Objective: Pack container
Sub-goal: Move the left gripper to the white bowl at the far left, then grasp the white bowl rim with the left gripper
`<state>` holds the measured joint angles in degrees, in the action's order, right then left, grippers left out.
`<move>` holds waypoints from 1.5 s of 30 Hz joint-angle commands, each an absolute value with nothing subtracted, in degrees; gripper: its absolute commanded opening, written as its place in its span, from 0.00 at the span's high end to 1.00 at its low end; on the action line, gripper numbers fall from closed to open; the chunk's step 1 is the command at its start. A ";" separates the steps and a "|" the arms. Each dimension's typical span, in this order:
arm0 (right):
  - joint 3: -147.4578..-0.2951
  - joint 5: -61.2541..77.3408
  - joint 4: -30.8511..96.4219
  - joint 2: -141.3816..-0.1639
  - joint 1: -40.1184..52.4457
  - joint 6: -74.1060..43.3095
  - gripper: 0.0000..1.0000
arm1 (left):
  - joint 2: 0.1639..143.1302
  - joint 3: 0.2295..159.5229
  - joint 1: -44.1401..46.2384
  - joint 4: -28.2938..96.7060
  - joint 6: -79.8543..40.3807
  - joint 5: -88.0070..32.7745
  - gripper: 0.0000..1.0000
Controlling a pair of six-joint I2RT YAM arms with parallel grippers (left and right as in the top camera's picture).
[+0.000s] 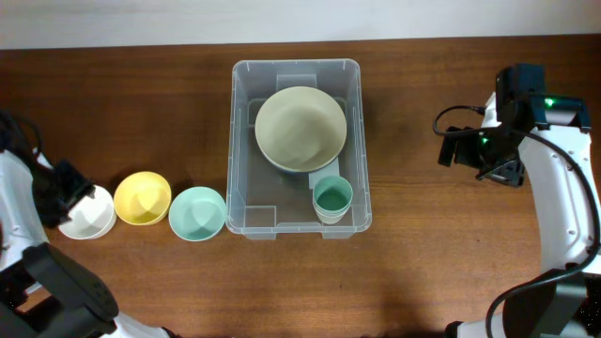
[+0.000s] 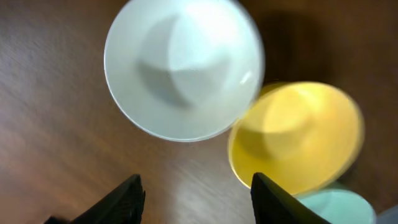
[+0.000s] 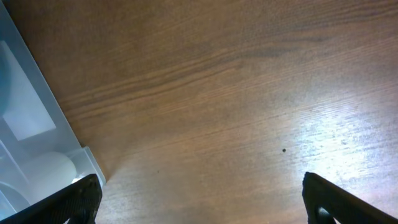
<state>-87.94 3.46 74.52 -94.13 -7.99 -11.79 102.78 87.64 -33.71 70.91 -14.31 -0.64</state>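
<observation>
The clear plastic container (image 1: 234,141) stands at the table's middle. It holds a large beige bowl (image 1: 300,128) and a small green cup (image 1: 331,197). To its left a teal bowl (image 1: 197,213), a yellow bowl (image 1: 142,198) and a white bowl (image 1: 89,214) stand in a row. My left gripper (image 1: 69,191) hovers at the white bowl's left edge. In the left wrist view the left gripper (image 2: 196,194) is open with only table between the fingers, and the white bowl (image 2: 183,68) and yellow bowl (image 2: 295,134) lie ahead. My right gripper (image 1: 465,148) hangs open over bare wood right of the container.
In the right wrist view the container's corner (image 3: 31,137) fills the left edge, beside the wide-open right gripper (image 3: 199,200). The teal bowl (image 2: 339,208) peeks in at the left wrist view's lower right. Dark wooden table (image 1: 423,253) surrounds everything.
</observation>
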 commanded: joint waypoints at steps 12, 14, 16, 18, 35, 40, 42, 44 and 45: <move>-87.79 2.74 74.56 -94.13 -7.99 -11.33 0.01 | 102.50 71.31 -40.53 58.28 -18.87 0.45 0.43; -87.79 2.74 74.56 -94.13 -7.99 -11.33 0.01 | 102.52 70.17 -40.91 56.62 -18.87 0.45 0.43; -87.79 2.74 74.59 -94.13 -7.99 -11.33 0.01 | 102.52 68.93 -41.06 54.65 -18.87 0.47 0.43; -87.79 2.74 74.67 -94.13 -7.99 -11.31 0.01 | 102.52 67.07 -41.06 51.37 -19.97 1.10 0.43; -87.79 2.74 74.76 -94.13 -7.99 -11.33 0.01 | 102.52 65.67 -41.06 44.14 -19.92 1.30 0.85; -87.79 2.74 74.78 -94.13 -7.99 -11.31 0.02 | 102.54 65.65 -41.06 44.12 -19.92 1.30 0.87; -87.79 2.74 74.78 -94.13 -7.99 -11.31 0.01 | 102.54 65.65 -41.06 44.12 -19.92 1.28 0.90; -87.79 2.74 74.78 -94.13 -7.99 -11.31 0.01 | 102.54 65.65 -41.06 44.14 -19.92 1.28 0.96; -87.79 2.74 74.78 -94.13 -7.99 -11.31 0.01 | 102.54 65.65 -41.06 44.14 -19.92 1.28 0.98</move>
<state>-87.94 3.46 74.74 -94.13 -7.99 -11.77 102.76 66.04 -40.82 44.14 -19.77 0.91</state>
